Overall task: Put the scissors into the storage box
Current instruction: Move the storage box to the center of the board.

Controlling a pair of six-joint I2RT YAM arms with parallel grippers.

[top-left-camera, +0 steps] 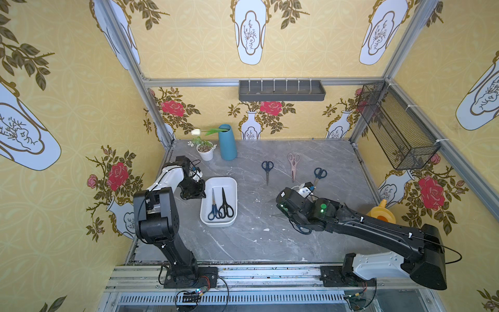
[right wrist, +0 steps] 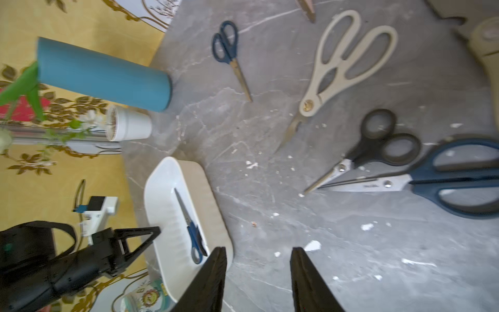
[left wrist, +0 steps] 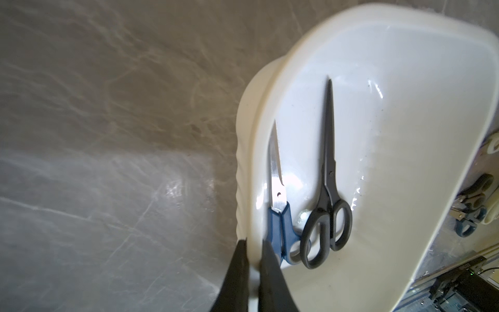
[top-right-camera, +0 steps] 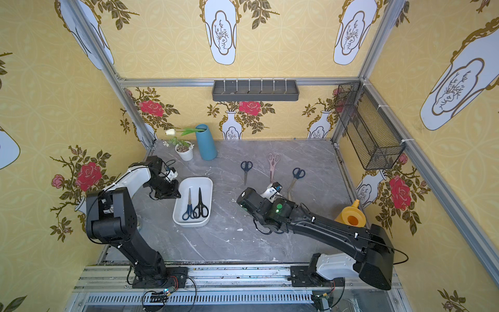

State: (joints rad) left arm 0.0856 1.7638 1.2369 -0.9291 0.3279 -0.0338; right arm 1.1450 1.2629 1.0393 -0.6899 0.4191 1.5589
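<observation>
The box (top-left-camera: 230,186) is holding blue scissors (top-left-camera: 213,206) and black scissors (top-left-camera: 224,201), lying side by side. The left gripper (left wrist: 255,243) is sitting at the box's rim with its jaws nearly together; I cannot tell whether they are pinching it. Right of the box, the right gripper (right wrist: 258,251) is hovering half open and empty. Its wrist view is showing a cream pair (right wrist: 348,62), a stubby black pair (right wrist: 378,146) and a big navy pair (right wrist: 445,178), all of which the arm is hiding in both top views. Those views are showing the whole pink pair (top-left-camera: 293,166).

The storage box (left wrist: 405,108) looks glossy, smooth plastic.
</observation>
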